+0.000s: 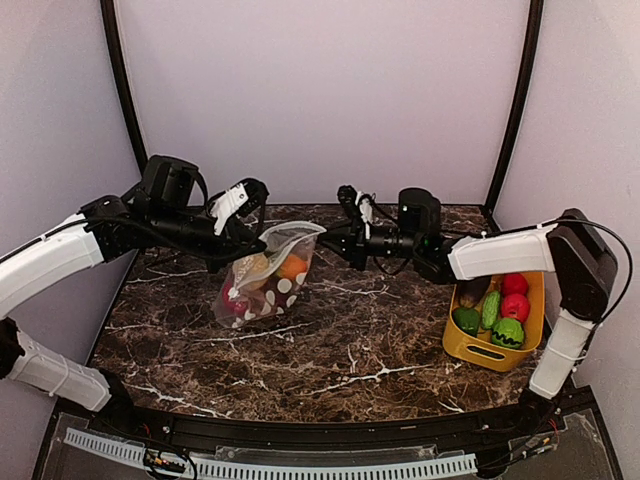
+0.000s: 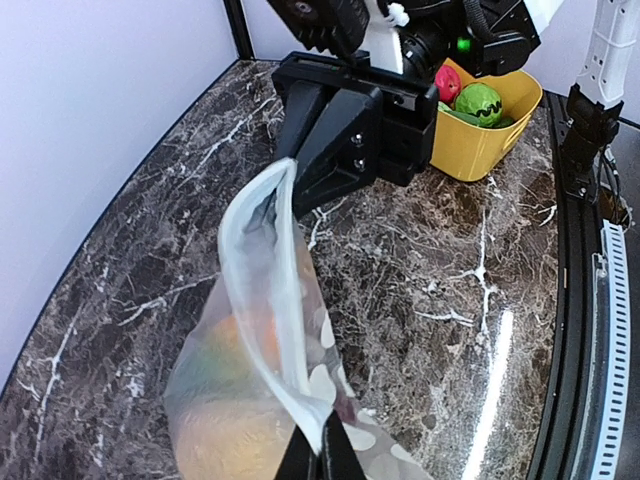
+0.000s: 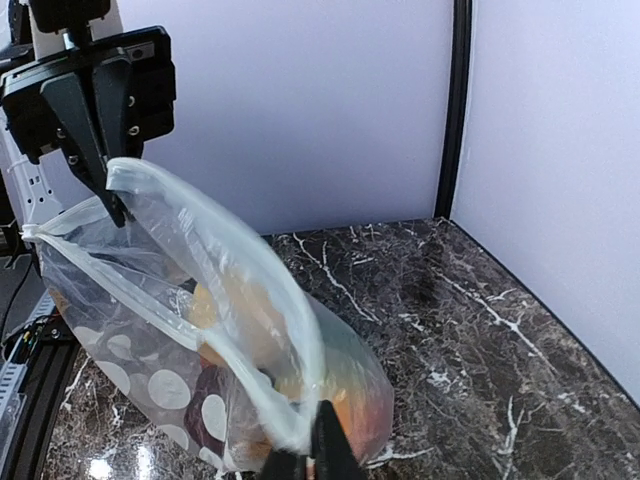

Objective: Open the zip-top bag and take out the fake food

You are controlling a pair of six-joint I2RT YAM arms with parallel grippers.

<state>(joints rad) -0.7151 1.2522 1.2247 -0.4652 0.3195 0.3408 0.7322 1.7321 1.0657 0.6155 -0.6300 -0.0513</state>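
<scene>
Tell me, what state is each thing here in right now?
bag: held up by its rim, mouth pulled open
fruits: inside the bag
left fingers: shut on the bag's rim
right fingers: shut on the opposite rim
bin: upright, full

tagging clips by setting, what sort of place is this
Likely a robot lab test booth, not a kitchen: plain pale walls enclose a marble-patterned table, the left arm and right arm stand at its edge, and a yellow bin holds toy vegetables.
</scene>
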